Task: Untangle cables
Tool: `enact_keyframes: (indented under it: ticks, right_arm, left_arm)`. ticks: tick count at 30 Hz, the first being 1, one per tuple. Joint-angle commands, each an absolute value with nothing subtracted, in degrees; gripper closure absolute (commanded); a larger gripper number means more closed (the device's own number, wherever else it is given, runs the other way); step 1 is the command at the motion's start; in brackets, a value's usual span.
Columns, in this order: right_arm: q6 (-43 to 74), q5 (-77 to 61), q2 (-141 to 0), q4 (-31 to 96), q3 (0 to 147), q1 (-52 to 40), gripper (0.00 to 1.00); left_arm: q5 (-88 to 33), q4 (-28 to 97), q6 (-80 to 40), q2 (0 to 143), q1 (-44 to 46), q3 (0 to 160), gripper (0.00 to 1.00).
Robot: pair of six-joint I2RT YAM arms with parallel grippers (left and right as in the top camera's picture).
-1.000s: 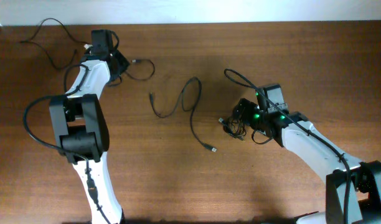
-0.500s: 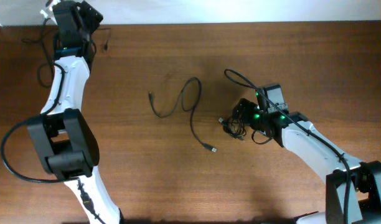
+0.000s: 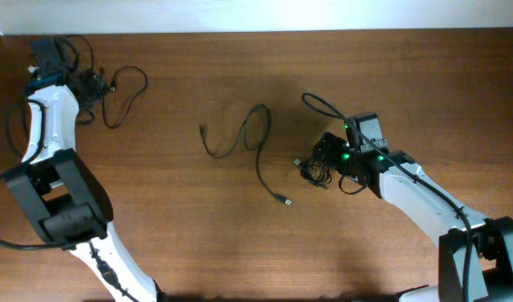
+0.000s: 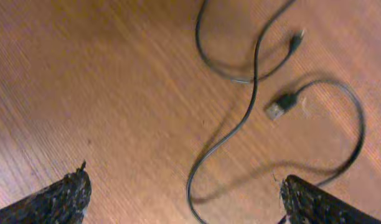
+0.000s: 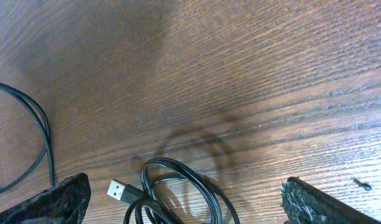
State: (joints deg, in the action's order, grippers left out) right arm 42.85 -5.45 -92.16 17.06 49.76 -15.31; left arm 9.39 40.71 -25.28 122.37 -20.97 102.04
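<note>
Overhead, black cables lie in three places on the wooden table (image 3: 407, 84). One loose cord (image 3: 135, 99) sits at ten o'clock just beside the left gripper (image 3: 87, 84), a second cord (image 3: 259, 159) lies near the centre, and a small knot (image 3: 313, 172) sits at three o'clock against the right gripper (image 3: 322, 155). Wrist views show both pairs of fingers (image 4: 60, 199) spread wide, gripping nothing. The knot's coil lies between the right fingers (image 5: 47, 199).

Brown wood-grain worktop (image 3: 240, 243) filling the overhead view — pale, brightly lit strip (image 3: 282, 15) along its far edge, soft sheen across the grain.
</note>
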Motion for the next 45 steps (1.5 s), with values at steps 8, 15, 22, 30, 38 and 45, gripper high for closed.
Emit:
enact_keyframes:
  ticks: [8,15,22,30,38,45]
  right_arm:
    - [42.26,-5.37,-92.31,16.97,50.15,-15.33,0.02]
    - [42.24,-5.39,-92.31,17.02,50.15,-15.33,0.01]
    - [42.24,-5.37,-92.31,17.15,50.15,-15.33,0.02]
    - [41.80,-5.30,-92.33,17.34,50.15,-15.33,0.02]
    - [41.82,-4.19,-92.33,17.12,50.15,-15.33,0.01]
    - [41.82,-4.25,-92.33,17.15,50.15,-15.33,0.02]
  left_arm:
    - [4.89,43.64,-25.76,131.15,-16.64,100.90,0.39]
    - [11.11,46.02,-29.95,134.69,-16.64,100.90,0.33]
    - [7.27,41.78,-29.95,134.78,-16.75,100.92,1.00]
    - [-13.02,19.35,-30.00,134.76,-19.90,108.44,1.00]
    - [-13.72,27.18,-30.13,134.76,-25.43,126.50,0.00]
    - [8.40,46.61,-29.67,135.00,-28.36,126.48,0.01]
